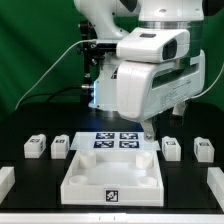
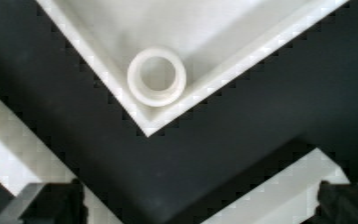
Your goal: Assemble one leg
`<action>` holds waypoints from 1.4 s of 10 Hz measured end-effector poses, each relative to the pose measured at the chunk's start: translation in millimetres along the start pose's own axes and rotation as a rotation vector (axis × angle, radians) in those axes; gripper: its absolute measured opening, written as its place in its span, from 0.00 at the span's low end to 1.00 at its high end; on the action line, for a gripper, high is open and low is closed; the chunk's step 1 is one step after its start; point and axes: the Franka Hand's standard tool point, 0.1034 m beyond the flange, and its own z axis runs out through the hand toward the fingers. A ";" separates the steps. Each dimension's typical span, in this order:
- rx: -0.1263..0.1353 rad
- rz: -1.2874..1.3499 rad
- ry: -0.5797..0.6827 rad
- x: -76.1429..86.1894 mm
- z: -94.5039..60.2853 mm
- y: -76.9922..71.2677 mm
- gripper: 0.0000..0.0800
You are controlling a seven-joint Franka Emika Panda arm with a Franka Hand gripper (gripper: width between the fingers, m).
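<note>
Nearest the lens lay the square tray part [image 1: 80, 180], rims up, a tag on its front wall; behind it sat the marker board [image 1: 117, 142], flat on the black table [image 1: 20, 120].

Four legs stood in a row flanking the tray's far edge, none touching it. Counting from the exterior view's left: first leg [image 1: 37, 147], second leg [image 1: 60, 146], third leg [image 1: 172, 148], fourth leg [image 1: 204, 150]. Each was apart from its neighbour, probably so the fingers have room to close round one alone.

The tray lay hollow side up, most likely so its corner sockets face the arm. The wrist view looked straight down on one such corner, with a round ring socket [image 2: 158, 77] tucked into the angle of the rims; it was bare, no leg seated in it.

The gripper [image 1: 148, 128] hung above the table just off the tray's near corner on the exterior view's right, near the third leg but not over it. Whether it was sighting the socket or merely crossing toward a leg, I could not tell.

Jaws: spread wide. In the wrist view the two dark fingers [image 2: 51, 203] showed only at opposite edges of the frame, with nothing between them but table and a white patch I could not name. They held nothing and touched nothing.

Judgement: all four legs were loose on the table, so the assembly step proper was not yet begun — a leg has first to be picked.
</note>
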 end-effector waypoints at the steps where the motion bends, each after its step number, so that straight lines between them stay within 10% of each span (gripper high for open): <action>1: 0.006 -0.008 -0.008 -6.5 2.2 -8.7 0.81; 5: -0.004 -0.549 -0.001 -101.3 43.7 -66.0 0.81; 7: 0.033 -0.675 0.006 -142.6 75.3 -73.7 0.81; 14: 0.052 -0.612 0.020 -141.8 107.2 -69.1 0.79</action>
